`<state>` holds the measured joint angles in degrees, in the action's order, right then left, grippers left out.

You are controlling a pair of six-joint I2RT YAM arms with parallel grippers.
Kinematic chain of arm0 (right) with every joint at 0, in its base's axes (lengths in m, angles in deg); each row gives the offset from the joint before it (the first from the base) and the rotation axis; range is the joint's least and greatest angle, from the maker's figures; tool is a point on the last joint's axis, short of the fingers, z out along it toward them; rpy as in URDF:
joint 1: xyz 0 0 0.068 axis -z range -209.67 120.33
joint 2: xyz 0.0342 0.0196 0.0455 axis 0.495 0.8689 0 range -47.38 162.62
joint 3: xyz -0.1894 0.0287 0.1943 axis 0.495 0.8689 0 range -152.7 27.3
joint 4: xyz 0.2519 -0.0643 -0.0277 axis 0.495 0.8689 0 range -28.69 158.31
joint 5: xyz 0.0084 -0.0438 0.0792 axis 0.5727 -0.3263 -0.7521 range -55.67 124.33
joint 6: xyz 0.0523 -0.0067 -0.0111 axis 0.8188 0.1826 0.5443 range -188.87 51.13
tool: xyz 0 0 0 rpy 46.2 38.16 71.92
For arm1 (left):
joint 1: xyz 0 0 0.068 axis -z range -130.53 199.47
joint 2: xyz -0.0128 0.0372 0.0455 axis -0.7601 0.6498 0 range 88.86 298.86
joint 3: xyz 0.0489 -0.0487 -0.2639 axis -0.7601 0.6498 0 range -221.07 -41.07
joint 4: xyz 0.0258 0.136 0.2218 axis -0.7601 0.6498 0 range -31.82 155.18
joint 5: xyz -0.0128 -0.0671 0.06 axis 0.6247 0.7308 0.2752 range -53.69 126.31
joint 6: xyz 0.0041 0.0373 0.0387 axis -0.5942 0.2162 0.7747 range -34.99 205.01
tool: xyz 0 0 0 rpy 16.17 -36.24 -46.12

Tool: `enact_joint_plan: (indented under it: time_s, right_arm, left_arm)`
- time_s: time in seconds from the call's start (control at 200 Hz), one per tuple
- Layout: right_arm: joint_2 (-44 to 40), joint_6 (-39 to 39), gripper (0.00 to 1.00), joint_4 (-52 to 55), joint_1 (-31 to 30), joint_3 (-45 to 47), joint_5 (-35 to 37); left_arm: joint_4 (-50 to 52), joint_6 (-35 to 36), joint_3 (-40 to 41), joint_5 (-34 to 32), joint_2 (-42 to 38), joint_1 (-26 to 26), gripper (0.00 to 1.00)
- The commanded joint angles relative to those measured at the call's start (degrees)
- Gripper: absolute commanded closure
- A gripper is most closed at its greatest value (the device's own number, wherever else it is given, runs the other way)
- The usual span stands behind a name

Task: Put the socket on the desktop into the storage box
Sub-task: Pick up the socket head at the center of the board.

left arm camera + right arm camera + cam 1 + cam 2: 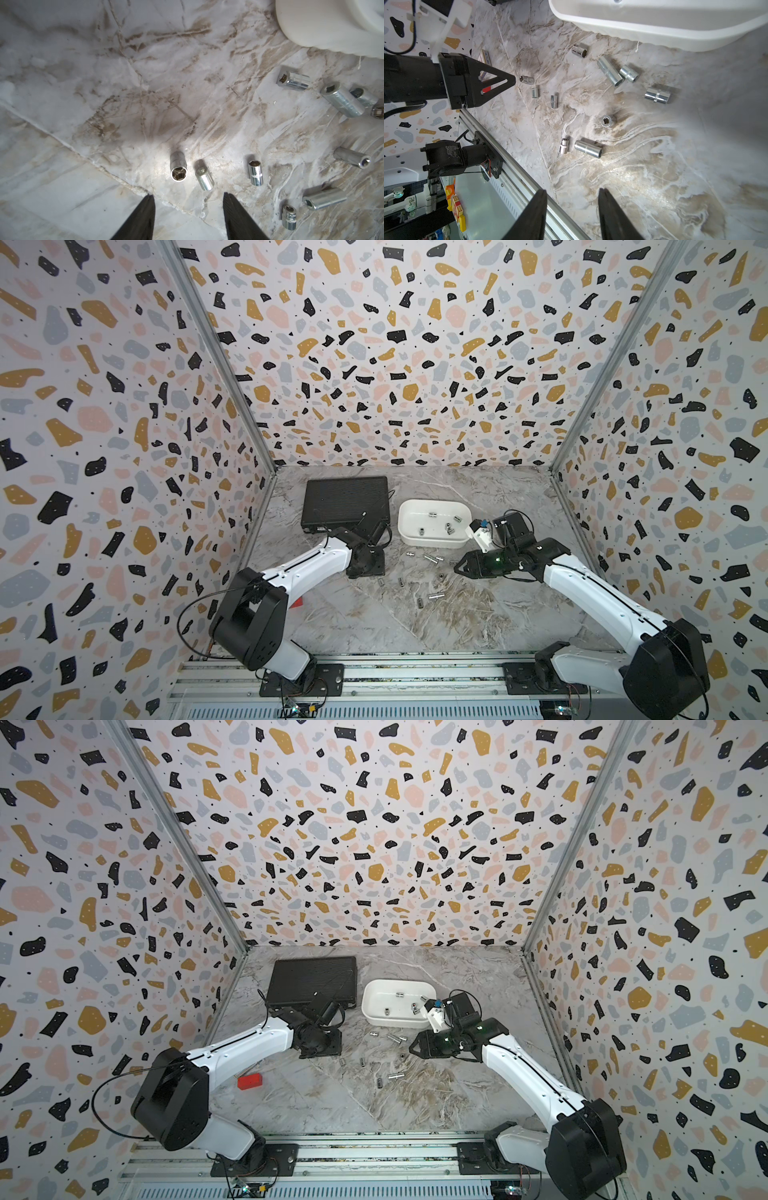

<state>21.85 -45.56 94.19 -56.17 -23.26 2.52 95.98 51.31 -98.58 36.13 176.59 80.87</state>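
Reaching: left fingers, parted and empty like right fingers, near a socket; next, probably grasp it and carry to storage box at 1 o'clock.

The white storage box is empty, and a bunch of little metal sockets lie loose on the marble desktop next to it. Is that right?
Not quite: the storage box is not empty. Both top views show several sockets lying inside it. The rest holds: loose sockets do lie on the desktop next to it.
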Motion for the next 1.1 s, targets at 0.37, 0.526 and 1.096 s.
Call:
enact_joint_plan:
  time_s: [0.37,0.526,1.096]
  right_arm:
    - [-1.64,0.6,0.54,-1.8,-0.3,1.7,-0.88]
    - [-1.51,0.83,0.54,-1.94,-0.28,1.76,-0.82]
    - [-2.08,1.82,0.54,-2.3,-0.3,2.17,-0.53]
  left_arm:
    - [-0.01,1.01,-2.17,-1.57,5.63,-1.73,0.48]
    - [-0.97,1.06,-1.8,-1.41,6.78,-1.9,0.49]
    - [-3.63,1.08,-0.67,-1.13,9.72,-2.21,0.59]
